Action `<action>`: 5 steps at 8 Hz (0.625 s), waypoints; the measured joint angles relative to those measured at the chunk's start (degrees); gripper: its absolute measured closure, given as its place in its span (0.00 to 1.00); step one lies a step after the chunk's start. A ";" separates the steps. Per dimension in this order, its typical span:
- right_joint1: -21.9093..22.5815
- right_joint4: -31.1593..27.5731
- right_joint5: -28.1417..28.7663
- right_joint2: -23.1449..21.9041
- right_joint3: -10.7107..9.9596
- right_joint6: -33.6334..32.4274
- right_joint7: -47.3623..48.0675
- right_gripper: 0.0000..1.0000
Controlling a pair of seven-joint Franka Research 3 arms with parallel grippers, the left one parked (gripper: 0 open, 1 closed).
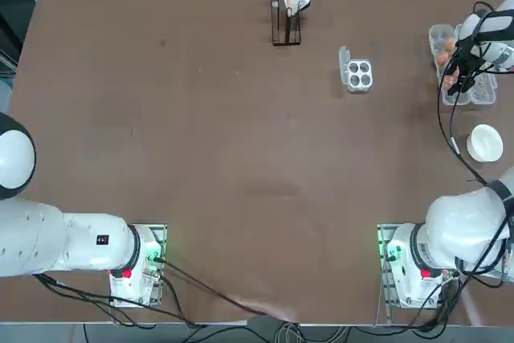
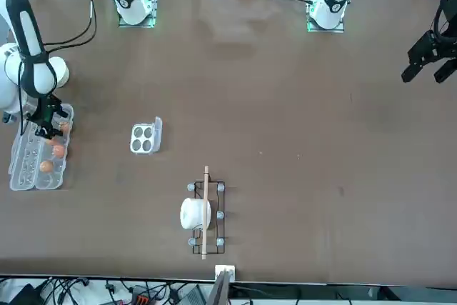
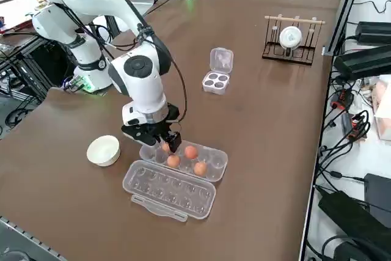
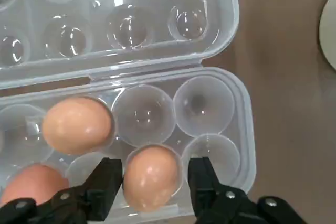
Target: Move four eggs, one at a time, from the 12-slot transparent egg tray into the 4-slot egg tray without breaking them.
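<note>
Brown tabletop (image 1: 241, 158), first transfer: your right end effector (image 4: 152, 182) straddles, fingers spread, an egg (image 4: 152, 174) in the 12-slot transparent egg tray (image 4: 231, 40); close gently, lift, then carry to the empty 4-slot egg tray (image 1: 358, 75).

four eggs (image 3: 190, 151) sit in the 12-slot transparent egg tray (image 3: 215, 168), white bowl (image 3: 102, 150) just beside it.

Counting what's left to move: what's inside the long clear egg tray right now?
Four orange-brown eggs sit in the 12-slot tray; the right gripper, open, straddles one. Remaining cups look empty.
</note>
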 joint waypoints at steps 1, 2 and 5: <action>0.00 0.00 0.00 0.00 0.08 0.00 0.99 0.22; 0.01 0.00 0.00 0.01 0.25 0.00 1.84 0.23; 0.01 0.00 0.00 0.07 0.32 0.00 2.52 0.25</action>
